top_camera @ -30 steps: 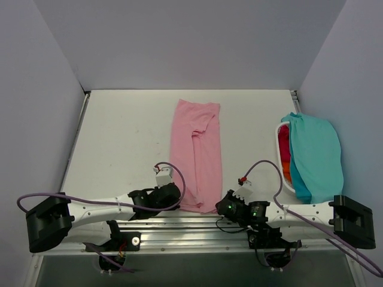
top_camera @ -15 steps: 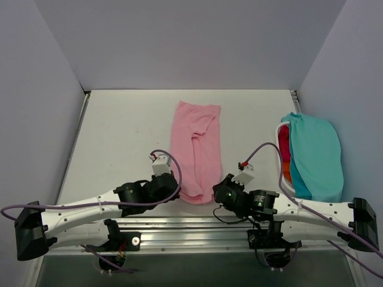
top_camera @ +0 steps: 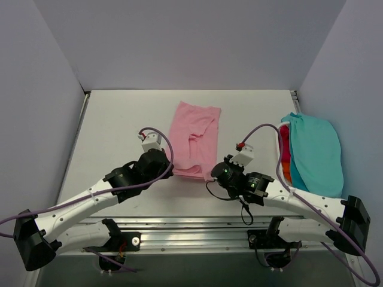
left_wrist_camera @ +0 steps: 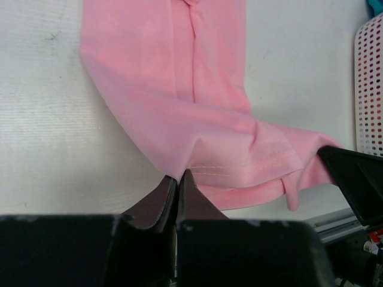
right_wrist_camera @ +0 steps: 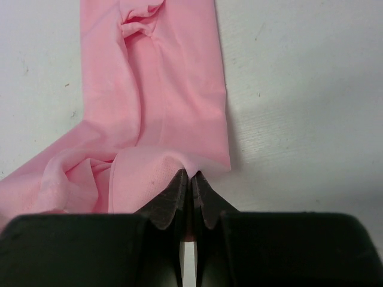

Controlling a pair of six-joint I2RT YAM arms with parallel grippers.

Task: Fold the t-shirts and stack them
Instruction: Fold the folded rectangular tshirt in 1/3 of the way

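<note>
white table (top_camera: 119, 119) enclosed by pale lavender walls (top_camera: 191, 42).

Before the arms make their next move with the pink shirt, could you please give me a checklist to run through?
1. The left gripper is shut on the near left corner of the pink shirt: ok.
2. The right gripper is shut on the near right corner: ok.
3. Near edge flat between them: not ok, it bunches in the right wrist view.
4. Far half smooth: not ok, a wrinkle runs down the middle.
5. The basket stands apart from the shirt: ok.
6. Each grip takes every layer: cannot tell.
</note>
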